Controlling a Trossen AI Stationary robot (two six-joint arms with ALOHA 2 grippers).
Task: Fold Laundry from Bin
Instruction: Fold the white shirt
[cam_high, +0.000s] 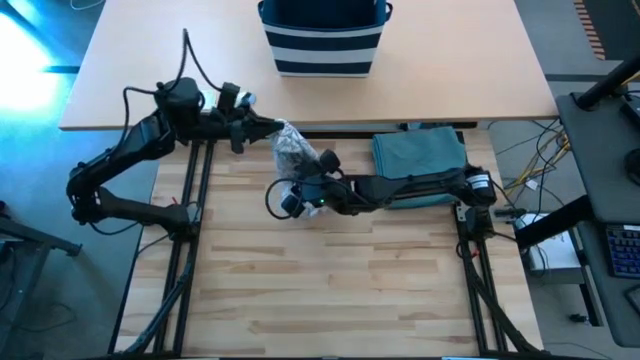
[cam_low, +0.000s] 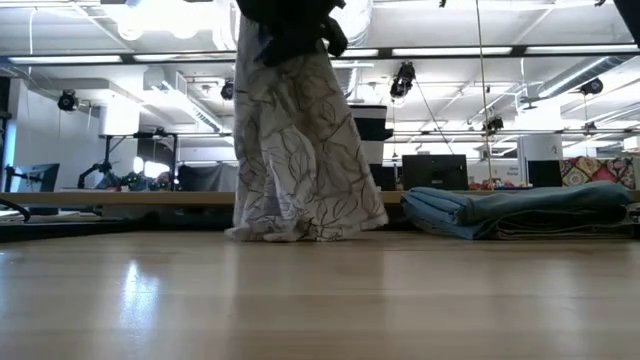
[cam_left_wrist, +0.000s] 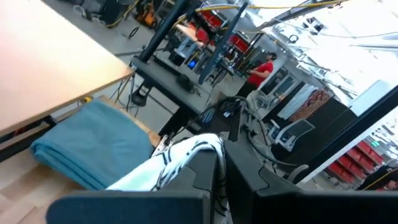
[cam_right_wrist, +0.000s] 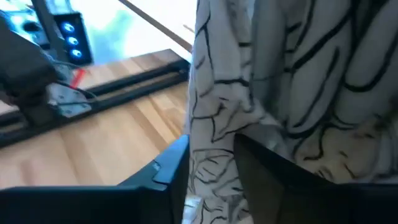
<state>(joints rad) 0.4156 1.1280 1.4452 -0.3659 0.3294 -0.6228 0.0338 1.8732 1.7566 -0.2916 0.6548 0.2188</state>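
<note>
Both end effectors (cam_high: 277, 128) (cam_high: 322, 165) on patterned garment (cam_low: 295, 150)

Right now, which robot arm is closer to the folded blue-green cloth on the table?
The right. Its arm lies along the near edge of the folded cloth, though its tool reaches past to the patterned cloth. The left tool sits farther away, beyond that patterned cloth.

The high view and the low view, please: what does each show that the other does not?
Only the high view shows both arms meeting at the patterned garment, the left gripper and right gripper on it. Only the low view shows its hem resting on the table. Both show the folded teal garment.
</note>
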